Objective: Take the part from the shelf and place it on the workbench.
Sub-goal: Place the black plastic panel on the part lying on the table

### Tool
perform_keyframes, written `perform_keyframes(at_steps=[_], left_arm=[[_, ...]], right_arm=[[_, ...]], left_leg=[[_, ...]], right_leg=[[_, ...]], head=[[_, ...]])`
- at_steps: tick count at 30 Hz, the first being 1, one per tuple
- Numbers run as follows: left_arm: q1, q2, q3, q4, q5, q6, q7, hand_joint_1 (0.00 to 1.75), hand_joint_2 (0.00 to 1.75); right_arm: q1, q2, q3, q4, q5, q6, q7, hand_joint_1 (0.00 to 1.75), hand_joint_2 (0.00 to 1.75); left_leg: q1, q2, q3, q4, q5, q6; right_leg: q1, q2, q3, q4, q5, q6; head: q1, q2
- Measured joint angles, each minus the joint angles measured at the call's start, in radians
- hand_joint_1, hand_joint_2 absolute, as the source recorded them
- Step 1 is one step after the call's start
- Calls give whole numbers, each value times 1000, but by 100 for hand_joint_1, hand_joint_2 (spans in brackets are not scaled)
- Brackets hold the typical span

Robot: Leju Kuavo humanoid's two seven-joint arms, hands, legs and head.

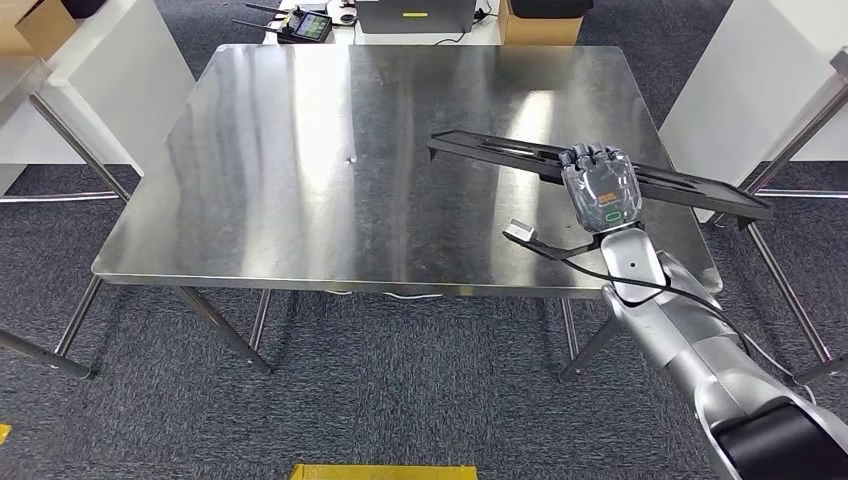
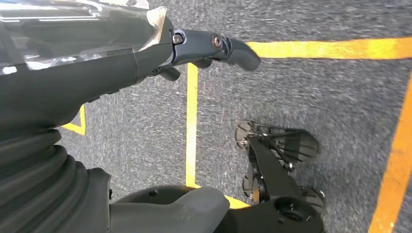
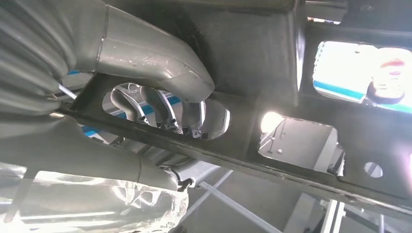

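One long black part (image 1: 500, 150) (flat, with cutouts) sits clamped in my right hand (image 1: 600, 188) fingers (image 3: 165, 109) over the counter (image 1: 300, 180); left fingers: can't tell.

Black part (image 1: 500, 152) in silver-grey right hand (image 1: 600, 190) — brushed steel workbench (image 1: 320, 180), speckled grey carpet (image 1: 400, 380) — yellow floor lines (image 2: 192, 121).

Count so far: one long black flat frame part (image 1: 500, 151), one shiny steel workbench (image 1: 330, 170), one silver robot hand (image 1: 598, 188), two brown cardboard boxes (image 1: 537, 22) in back.
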Motion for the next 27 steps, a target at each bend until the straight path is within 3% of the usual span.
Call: perform_keyframes(at_steps=[2,3,4,5,7,9,11,14,16,18,19,20,22,23,25,27], left_arm=[[0,0,1,0,1,1,0,0,175],[1,0,2,0,2,1,0,0,175],[2,0,2,0,2,2,0,0,175],[3,0,3,0,1,2,0,0,175],[3,1,3,0,1,2,-1,0,175],[2,2,3,0,-1,1,-1,0,175],[2,3,3,0,-3,0,-2,0,175],[2,4,4,0,-4,-1,-4,0,175],[1,4,4,0,-6,-1,-5,0,175],[0,4,4,0,-6,-2,-5,0,175],[1,4,4,0,-7,-2,-5,0,175],[3,4,4,0,-7,-3,-5,0,175],[4,4,4,0,-9,-3,-5,0,175],[4,4,4,0,-9,-3,-6,0,175],[4,4,4,0,-9,-3,-6,0,175],[3,5,4,0,-9,-1,-6,0,175]], right_arm=[[-20,19,16,43,0,-8,-1,175,175],[-26,28,25,63,0,-11,-1,175,175],[-28,35,32,80,0,-12,1,175,175],[-30,42,38,94,0,-13,4,175,175],[-34,51,47,115,0,-13,11,175,175],[-42,55,54,129,0,-16,14,175,175],[-48,56,58,138,0,-19,14,175,175],[-51,56,63,147,0,-20,14,175,175],[-54,54,66,152,0,-21,16,175,175],[-49,49,70,160,0,-21,21,175,175],[-45,47,73,165,0,-22,24,175,175],[-41,46,75,168,0,-22,26,175,175],[-39,42,77,174,0,-22,28,175,175],[-40,40,77,177,0,-22,28,175,175],[-40,35,77,183,0,-23,28,175,175],[-38,32,76,188,0,-24,25,175,175]], left_leg=[[6,3,-81,132,-42,-11],[8,4,-118,181,-48,-14],[9,4,-140,198,-34,-14],[9,5,-142,174,-1,-12],[7,4,-98,45,88,0],[0,4,-56,-55,129,14],[-6,5,-47,-75,121,24],[-2,6,-25,-100,119,40],[-1,6,-9,-111,116,49],[-2,3,2,-111,107,54],[-2,1,8,-111,101,54],[-2,-1,16,-110,95,53],[-3,-2,32,-107,79,46],[-6,-3,37,-102,70,41],[-11,-4,39,-94,54,31],[-10,-2,40,-92,45,23]], right_leg=[[2,0,9,0,-9,-11],[4,0,14,0,-14,-14],[5,1,21,0,-19,-16],[6,2,29,0,-25,-15],[6,3,48,-1,-38,-11],[11,4,57,-3,-48,-4],[14,3,58,-8,-53,6],[19,0,46,15,-72,16],[18,-2,-12,125,-109,9],[18,-1,-96,256,-140,6],[18,-1,-121,281,-136,11],[18,-2,-126,269,-115,20],[14,-5,-85,141,-36,40],[14,-6,-57,72,-2,43],[14,-8,-26,-2,27,33],[14,-4,-22,-5,22,16]], head=[[-2,0],[-2,0],[-2,0],[-2,0],[-2,0],[-1,0],[-1,0],[0,0],[2,0],[4,0],[5,0],[5,0],[6,0],[7,0],[8,0],[8,0]])
